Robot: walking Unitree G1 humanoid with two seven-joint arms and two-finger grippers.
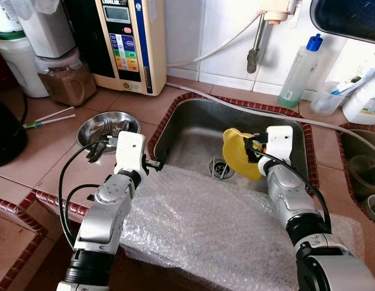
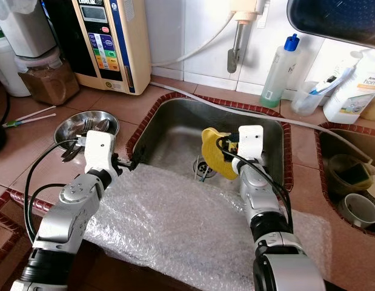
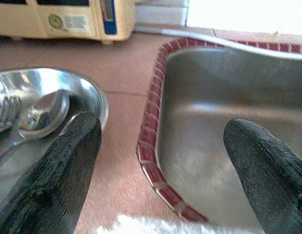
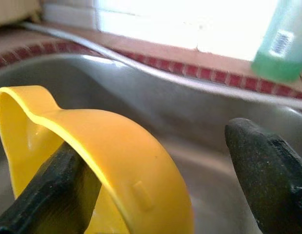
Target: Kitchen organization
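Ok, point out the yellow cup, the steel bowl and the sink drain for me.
yellow cup point(image 1: 238, 151), left eye view, on its outer wall.
steel bowl point(image 1: 84, 128), left eye view, on its bare left rim.
sink drain point(image 2: 201, 168), right eye view, on the strainer.
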